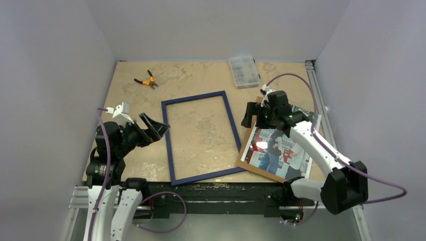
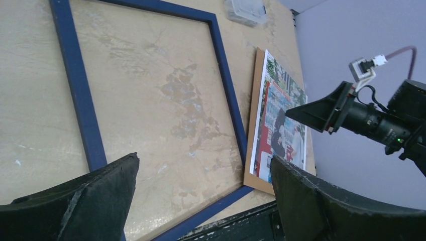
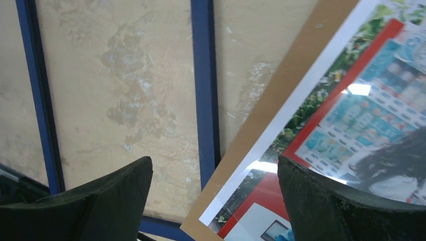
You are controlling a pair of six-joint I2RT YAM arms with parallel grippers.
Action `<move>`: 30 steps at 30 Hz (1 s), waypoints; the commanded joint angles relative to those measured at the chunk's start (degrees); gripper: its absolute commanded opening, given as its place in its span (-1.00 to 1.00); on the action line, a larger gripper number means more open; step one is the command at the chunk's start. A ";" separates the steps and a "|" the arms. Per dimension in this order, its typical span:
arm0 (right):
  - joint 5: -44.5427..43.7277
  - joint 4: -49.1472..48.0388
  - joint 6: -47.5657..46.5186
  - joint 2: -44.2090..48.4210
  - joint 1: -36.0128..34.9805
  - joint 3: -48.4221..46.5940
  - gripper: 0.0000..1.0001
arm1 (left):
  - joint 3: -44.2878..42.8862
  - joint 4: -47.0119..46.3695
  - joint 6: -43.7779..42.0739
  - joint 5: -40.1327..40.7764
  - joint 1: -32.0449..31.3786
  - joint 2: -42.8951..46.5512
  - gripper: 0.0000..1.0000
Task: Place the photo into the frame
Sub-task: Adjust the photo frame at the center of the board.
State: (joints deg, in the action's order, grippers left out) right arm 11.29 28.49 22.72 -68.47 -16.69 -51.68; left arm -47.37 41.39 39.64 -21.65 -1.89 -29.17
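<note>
The frame lies flat mid-table, dark blue face up, with the tabletop showing through it. It also shows in the left wrist view and the right wrist view. The photo lies picture side up on a brown board right of the frame, and shows in both wrist views. My left gripper is open and empty above the frame's left rail. My right gripper is open and empty above the board's left edge.
The brown board sits askew; its near corner meets the frame's near right corner. Orange-handled pliers lie at the back left. A clear plastic parts box stands at the back. Walls close in on three sides.
</note>
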 commanded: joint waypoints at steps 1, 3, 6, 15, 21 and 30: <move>-6.61 0.67 -3.56 -5.02 -8.14 -4.91 0.81 | 1.88 -5.17 2.33 -5.71 0.37 1.17 1.00; -8.31 0.97 -3.64 -8.59 -10.78 -6.66 0.72 | 1.38 -5.26 2.77 -7.09 0.39 0.33 1.00; -12.96 1.08 -3.65 -12.70 -14.38 -8.83 0.61 | 1.83 -6.85 4.68 -9.92 0.38 -1.08 1.00; -19.25 1.53 -4.33 -24.39 -18.64 -13.99 0.50 | 8.32 -19.25 13.39 -14.03 0.38 -1.26 1.00; -23.48 4.88 -4.03 -31.97 -18.79 -17.08 0.47 | 7.87 -18.37 12.58 -13.66 0.35 -2.06 1.00; -17.51 1.99 -2.24 -35.22 -18.82 -15.13 -0.01 | 7.53 -18.07 13.56 -13.42 0.40 -2.23 1.00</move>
State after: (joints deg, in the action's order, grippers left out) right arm -9.04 31.81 19.42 -103.66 -35.31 -66.81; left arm -38.72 25.71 51.96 -34.15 -1.89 -31.59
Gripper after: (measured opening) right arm 0.605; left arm 0.998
